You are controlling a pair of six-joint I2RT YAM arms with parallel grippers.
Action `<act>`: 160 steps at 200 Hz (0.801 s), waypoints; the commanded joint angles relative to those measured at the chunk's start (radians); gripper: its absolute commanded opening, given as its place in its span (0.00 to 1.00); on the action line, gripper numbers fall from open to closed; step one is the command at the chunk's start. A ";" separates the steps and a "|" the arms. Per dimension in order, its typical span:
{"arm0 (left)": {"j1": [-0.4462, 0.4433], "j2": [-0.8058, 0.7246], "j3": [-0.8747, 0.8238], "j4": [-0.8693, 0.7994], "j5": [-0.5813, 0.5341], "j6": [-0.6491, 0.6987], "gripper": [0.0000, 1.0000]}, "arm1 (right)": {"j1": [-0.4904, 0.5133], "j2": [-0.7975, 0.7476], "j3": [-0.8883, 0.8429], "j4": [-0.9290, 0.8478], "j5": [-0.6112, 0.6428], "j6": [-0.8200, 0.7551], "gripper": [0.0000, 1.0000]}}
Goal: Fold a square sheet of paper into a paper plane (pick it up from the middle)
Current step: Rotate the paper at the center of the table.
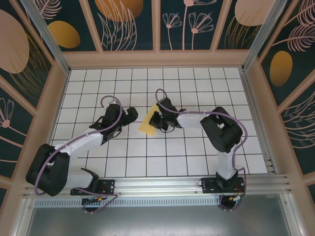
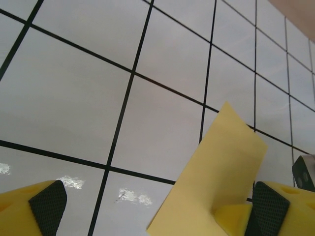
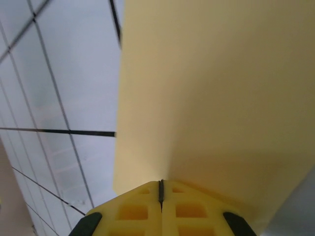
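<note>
The white table (image 1: 197, 147), ruled with black lines into squares, is being walled in on three sides by dark panels (image 1: 202, 34) printed with orange ovals and plants. Both arms are being held out from the near edge toward the middle of the table: the left arm (image 1: 74, 147) is being angled up to the right and the right arm (image 1: 224, 130) is being bent back to the left, so that their ends are being held close together. Between those ends the yellow paper (image 1: 146, 128) is being seen near the table's centre. Whether its edge is being rested on the table cannot be told. The right gripper is being held close over the paper, its jaws being pressed fully together with nothing between them. The left gripper (image 2: 157, 209) is being held wide apart and nothing is being gripped by it. The paper is being seen between its black pads (image 2: 47, 204), just beside the right-hand one and well clear of the other.
</note>
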 commanded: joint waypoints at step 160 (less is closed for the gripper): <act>-0.090 0.103 0.013 0.217 0.326 -0.092 0.85 | -0.211 0.076 0.146 -0.290 0.110 -0.256 0.08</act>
